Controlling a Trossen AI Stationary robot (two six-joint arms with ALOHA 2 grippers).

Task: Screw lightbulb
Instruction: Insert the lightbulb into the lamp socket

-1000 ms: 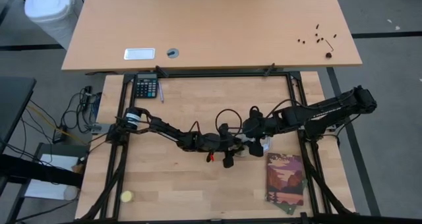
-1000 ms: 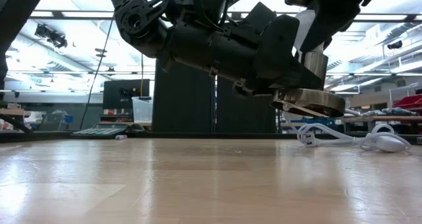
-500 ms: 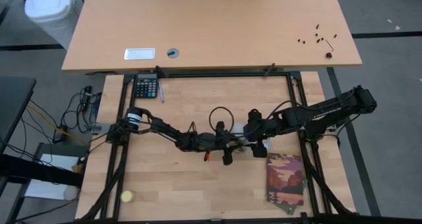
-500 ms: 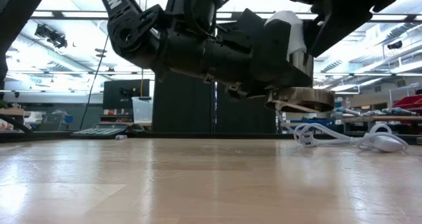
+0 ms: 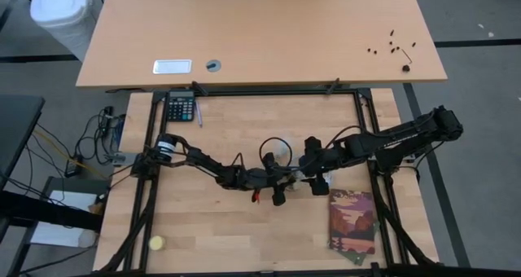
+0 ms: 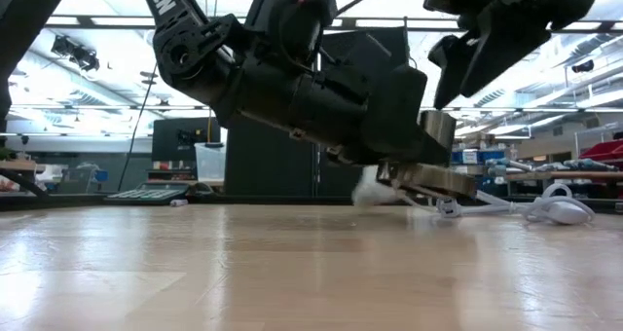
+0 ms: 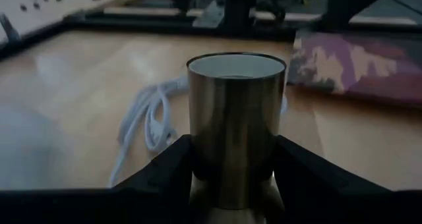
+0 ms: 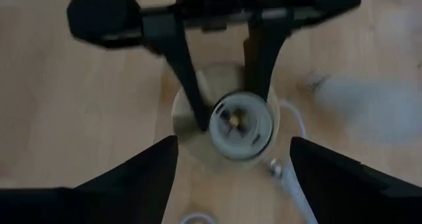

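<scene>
Left gripper: clamped on brass-coloured cylindrical metal socket | small white frosted lightbulb: seen blurred, low by the table just beside that socket, gripped by nothing | right gripper: held above the socket, fingers spread, empty

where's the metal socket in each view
high: hidden under the arms, mid table
low: socket right of centre, above its disc base
left wrist: centre, upright in the left hand
right wrist: centre, seen from above, mouth open
shared landmark: white cord beside it
</scene>
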